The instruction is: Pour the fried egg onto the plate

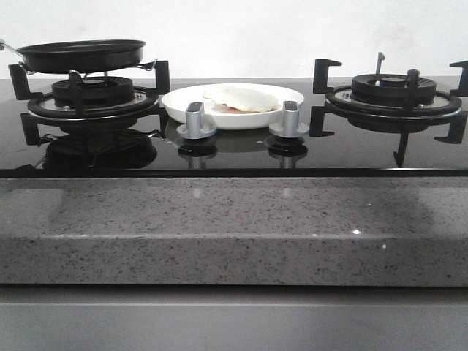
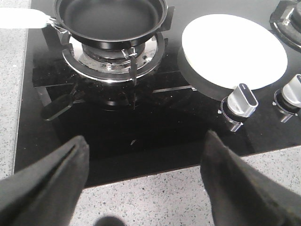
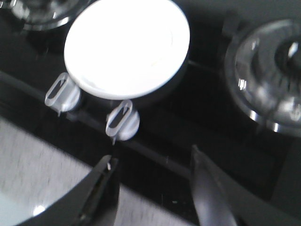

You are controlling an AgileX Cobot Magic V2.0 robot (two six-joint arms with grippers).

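We judge the pour done: the fried egg [image 1: 241,98] lies on the plate [image 1: 175,104], which sits between the two burners just behind the two knobs [image 1: 196,121]. In both wrist views the plate washes out to plain white, so we can only say the egg probably lies toward its middle. The black frying pan [image 1: 80,55] rests empty on the left burner [image 1: 91,95], its pale handle [image 2: 21,18] pointing away from the plate.

Our left pincer [image 2: 143,181] hangs partly open and empty over the front edge of the surface [image 1: 219,227]; the pan lies ahead of it, the plate ahead and toward the right arm. Our right pincer [image 3: 153,188] is likewise open and empty, with the plate just past the knobs. Neither touches anything. Both have open room to draw back over the stone; ahead, the knobs and the burner grates crowd the way.
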